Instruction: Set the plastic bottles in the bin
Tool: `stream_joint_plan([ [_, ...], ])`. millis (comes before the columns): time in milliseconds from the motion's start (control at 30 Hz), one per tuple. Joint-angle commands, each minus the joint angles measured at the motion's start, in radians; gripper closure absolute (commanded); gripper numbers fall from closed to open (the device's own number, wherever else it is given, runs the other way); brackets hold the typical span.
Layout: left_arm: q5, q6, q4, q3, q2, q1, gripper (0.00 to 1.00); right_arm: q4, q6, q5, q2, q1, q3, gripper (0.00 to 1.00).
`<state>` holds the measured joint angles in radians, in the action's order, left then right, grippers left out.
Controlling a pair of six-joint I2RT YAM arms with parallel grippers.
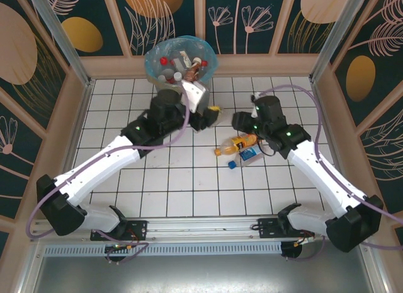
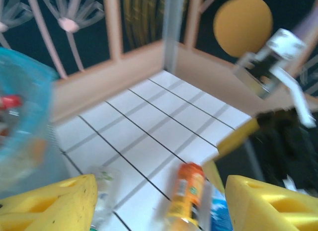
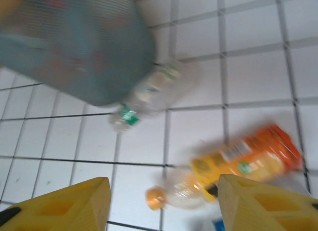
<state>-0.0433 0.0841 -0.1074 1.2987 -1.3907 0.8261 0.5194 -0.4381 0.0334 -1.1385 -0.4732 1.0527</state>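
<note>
The clear, orange-labelled plastic bottle (image 1: 239, 143) lies flat on the white tiled table (image 1: 157, 179) between both arms, orange cap (image 1: 218, 152) pointing near-left; left gripper (image 2: 161, 184) and right gripper (image 3: 163, 184) gape, empty.

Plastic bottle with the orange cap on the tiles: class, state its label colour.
Orange label; right wrist view shows it best.

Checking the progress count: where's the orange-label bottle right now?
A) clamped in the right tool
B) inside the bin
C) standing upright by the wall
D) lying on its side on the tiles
D: the orange-label bottle lies flat on the tiles, ahead of the open right tool and outside the bin.
</note>
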Motion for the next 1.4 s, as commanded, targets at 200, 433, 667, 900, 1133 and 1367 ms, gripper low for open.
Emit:
stream_joint_plan([
  [200,0.079,0.062,0.074,-0.119,-0.012,0.027,0.29,0.049,-0.338,-0.09,0.071,0.092,-0.287,0.17],
  [433,0.181,-0.027,0.023,-0.165,0.045,0.026,0.26,-0.171,-0.488,0.018,0.032,0.009,-0.425,0.07],
  [667,0.223,-0.033,0.061,-0.215,0.13,0.026,0.22,-0.217,-0.501,0.055,-0.094,0.003,-0.418,0.09],
  [900,0.267,-0.049,0.071,-0.228,0.169,0.025,0.21,-0.225,-0.472,0.082,-0.151,0.034,-0.435,0.17],
  [1133,0.279,-0.05,0.079,-0.239,0.194,0.026,0.19,-0.271,-0.466,0.02,-0.165,0.07,-0.499,0.19],
  [1367,0.293,-0.048,0.08,-0.246,0.193,0.026,0.19,-0.28,-0.427,-0.013,-0.197,0.112,-0.493,0.17],
])
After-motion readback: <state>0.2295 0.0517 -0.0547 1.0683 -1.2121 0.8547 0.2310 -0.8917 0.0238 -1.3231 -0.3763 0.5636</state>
